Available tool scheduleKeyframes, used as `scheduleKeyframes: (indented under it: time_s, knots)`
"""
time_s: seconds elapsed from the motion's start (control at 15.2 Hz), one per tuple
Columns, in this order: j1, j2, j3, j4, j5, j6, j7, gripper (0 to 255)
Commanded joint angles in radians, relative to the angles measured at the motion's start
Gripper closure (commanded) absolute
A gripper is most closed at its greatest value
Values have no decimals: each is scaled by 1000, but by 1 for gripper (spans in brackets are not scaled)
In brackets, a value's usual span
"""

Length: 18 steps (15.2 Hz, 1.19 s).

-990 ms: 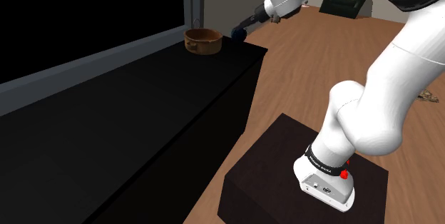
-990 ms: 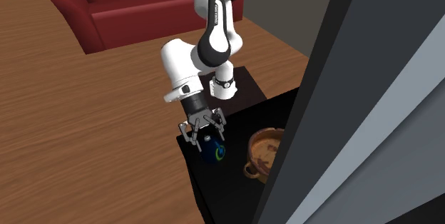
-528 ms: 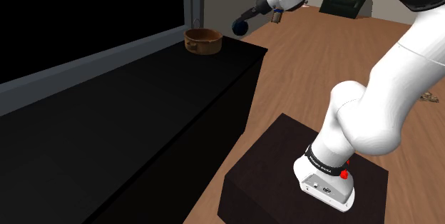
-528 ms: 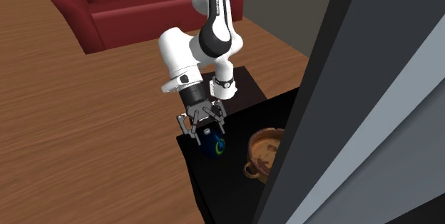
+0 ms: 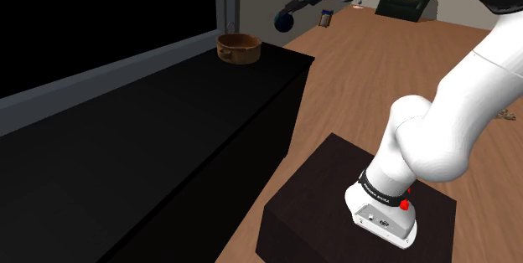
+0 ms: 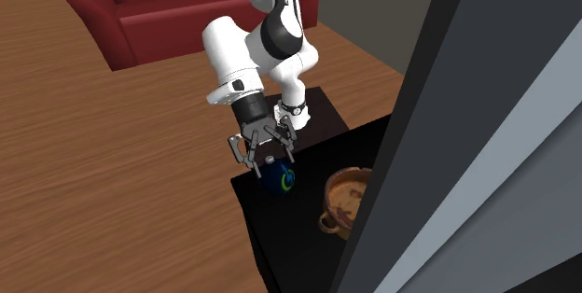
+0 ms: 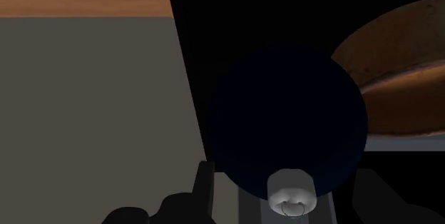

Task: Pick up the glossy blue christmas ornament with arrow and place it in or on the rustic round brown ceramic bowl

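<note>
Hanging in the air over the corner of the black cabinet (image 5: 193,94), the blue ornament (image 5: 283,23) is clasped between the two fingers of the gripper (image 5: 291,13), with its pale cap (plain in the wrist view) toward the palm. A green arrow mark shows on its side in the second exterior view. The brown bowl (image 5: 239,48) sits on the cabinet top near the ornament, not touching it. A red sofa (image 6: 140,2) stands on the wood floor behind the arm.
</note>
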Motion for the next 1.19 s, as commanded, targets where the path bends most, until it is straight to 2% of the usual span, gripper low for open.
scheduleKeyframes:
  time_s: [0.0,0.53,1.12]
  knots:
    - [-7,-2,6,21,-20,-19,23,255]
    - [-35,-15,36,98,-94,-91,113,255]
    - [-10,17,217,98,-193,21,356,255]
